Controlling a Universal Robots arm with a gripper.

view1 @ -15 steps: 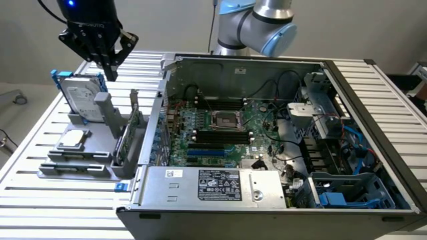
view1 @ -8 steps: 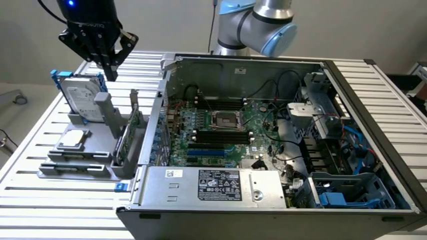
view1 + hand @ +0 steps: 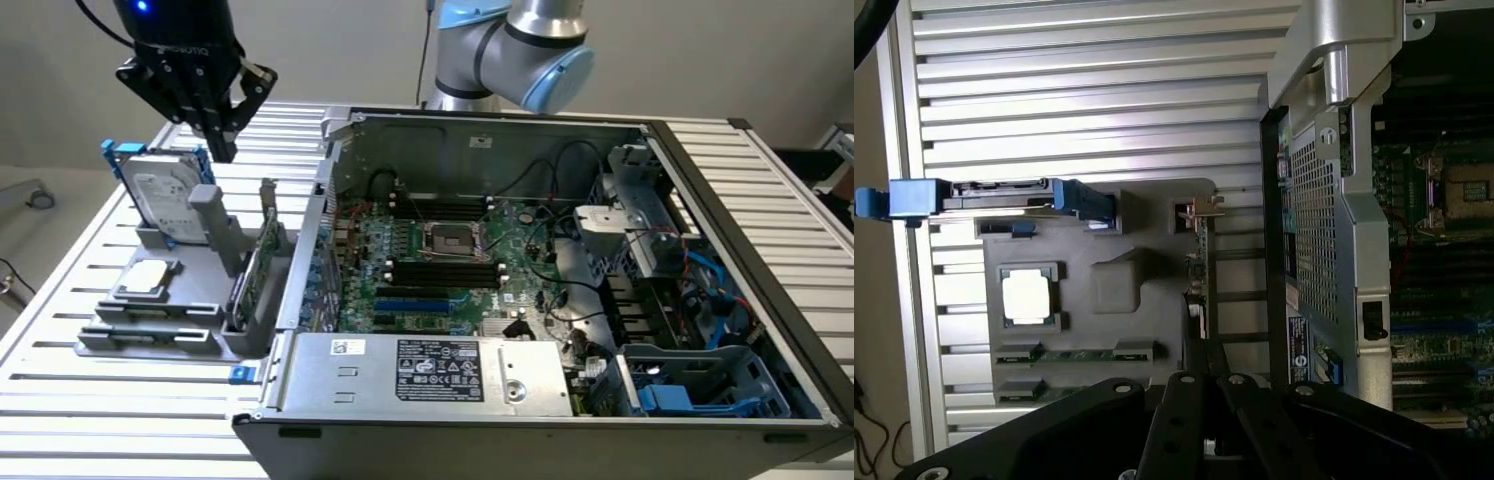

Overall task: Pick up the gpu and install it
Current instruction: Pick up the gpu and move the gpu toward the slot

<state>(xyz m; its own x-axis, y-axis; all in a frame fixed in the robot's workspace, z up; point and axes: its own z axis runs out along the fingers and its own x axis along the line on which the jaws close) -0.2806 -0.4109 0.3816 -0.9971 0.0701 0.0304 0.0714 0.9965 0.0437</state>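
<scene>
The gpu [image 3: 1197, 262] shows edge-on, one end hidden behind the tool [image 3: 1206, 352].

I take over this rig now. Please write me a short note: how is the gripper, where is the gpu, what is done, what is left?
Gripper: shut, empty, hanging above the grey holder.
gpu: stands on edge in the holder, beside the open computer case; untouched.
Done: nothing visible yet.
Left: the gpu is not picked up and not installed.
</scene>
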